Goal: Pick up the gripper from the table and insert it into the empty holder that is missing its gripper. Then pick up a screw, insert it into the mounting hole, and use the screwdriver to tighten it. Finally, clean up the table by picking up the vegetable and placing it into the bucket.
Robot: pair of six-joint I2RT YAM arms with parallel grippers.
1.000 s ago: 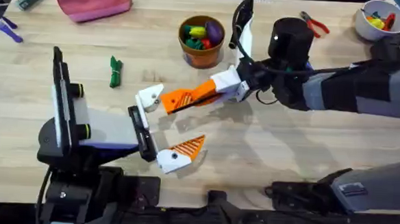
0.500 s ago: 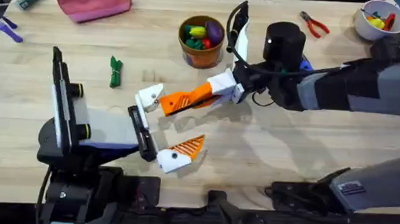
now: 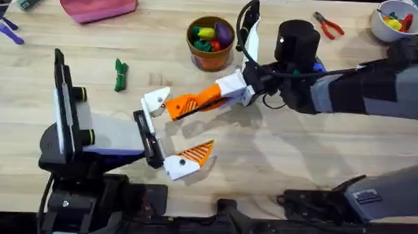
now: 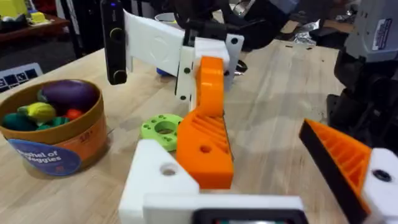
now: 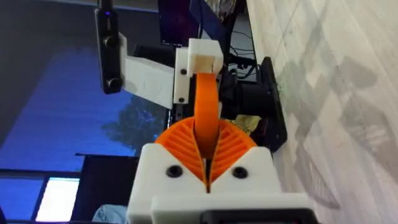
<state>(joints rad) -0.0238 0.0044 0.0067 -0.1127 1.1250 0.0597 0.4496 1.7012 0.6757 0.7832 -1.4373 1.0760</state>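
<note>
Your right gripper is clenched on the small orange wedge-shaped ribbed plastic fingertip, the part the task calls the gripper, and presses its far end against the empty white angular plastic holder on your left gripper, whose white fingers stand released, wide apart. The wedge meets the block but does not look seated yet, so the insertion is under way, not done. I judge the screw and the tightening still ahead. At about ten o'clock from the holder the slim dark-green toy vegetable lies on the table, well apart from the round brown-orange bucket at one o'clock.
</note>
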